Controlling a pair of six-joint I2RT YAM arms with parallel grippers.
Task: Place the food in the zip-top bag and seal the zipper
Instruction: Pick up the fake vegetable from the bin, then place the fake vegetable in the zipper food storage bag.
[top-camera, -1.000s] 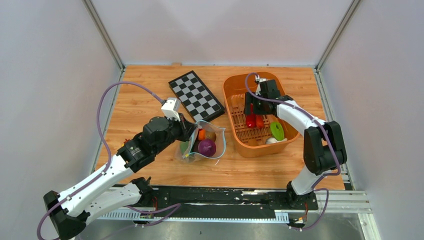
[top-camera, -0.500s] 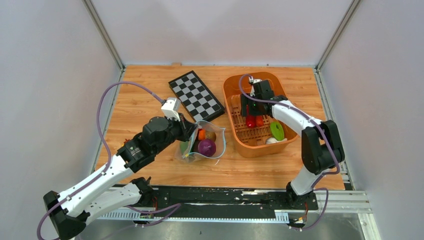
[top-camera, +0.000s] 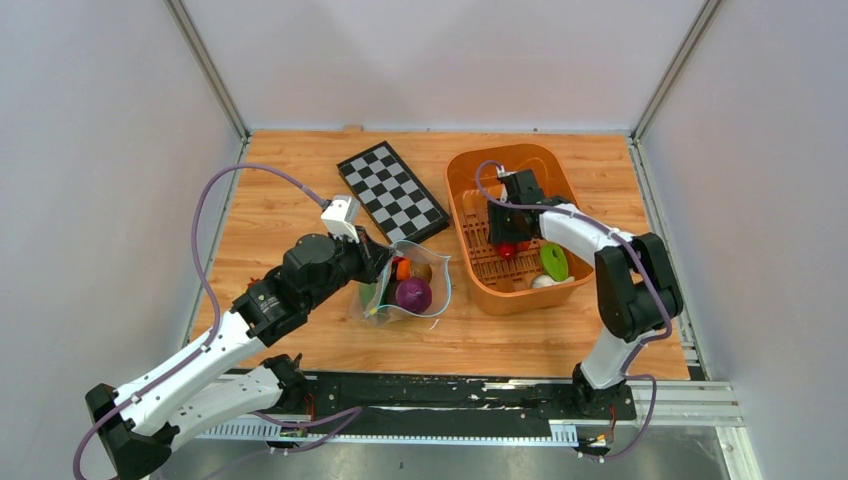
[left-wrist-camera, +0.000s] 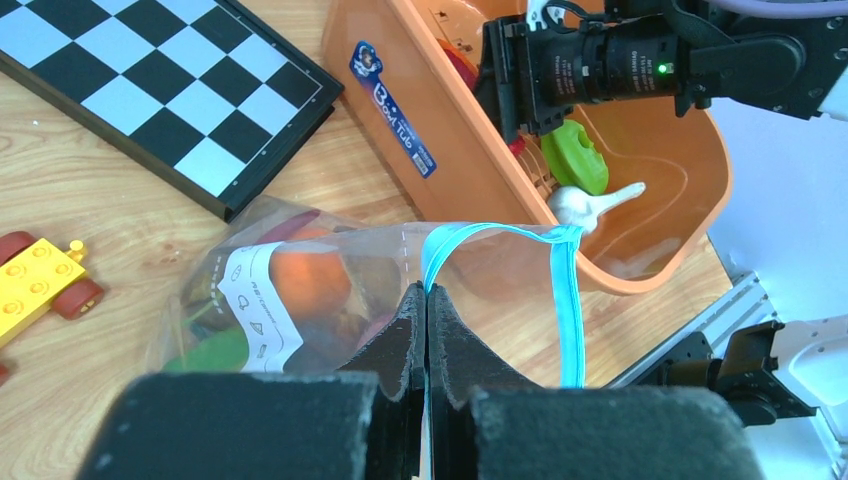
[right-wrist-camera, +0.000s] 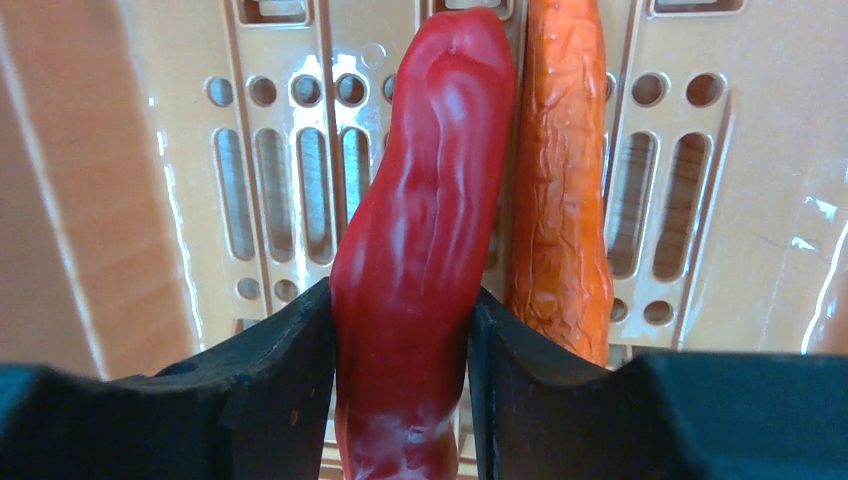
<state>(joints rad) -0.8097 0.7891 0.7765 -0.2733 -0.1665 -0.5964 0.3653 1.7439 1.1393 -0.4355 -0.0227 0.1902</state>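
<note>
Open bag w/ food; red pepper clamped.

Looks like a robotics lab cell. Boxed in left, right and far by plain white panels in aluminium posts. Wooden tabletop edged on the near side by a black mounting plate and aluminium rails, cabled arms bolted on.

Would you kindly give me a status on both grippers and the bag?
Left gripper shut on zip-top bag rim, mouth open, food inside. Right gripper shut on red pepper in orange basket. Carrot touching pepper; zipper unsealed.
</note>
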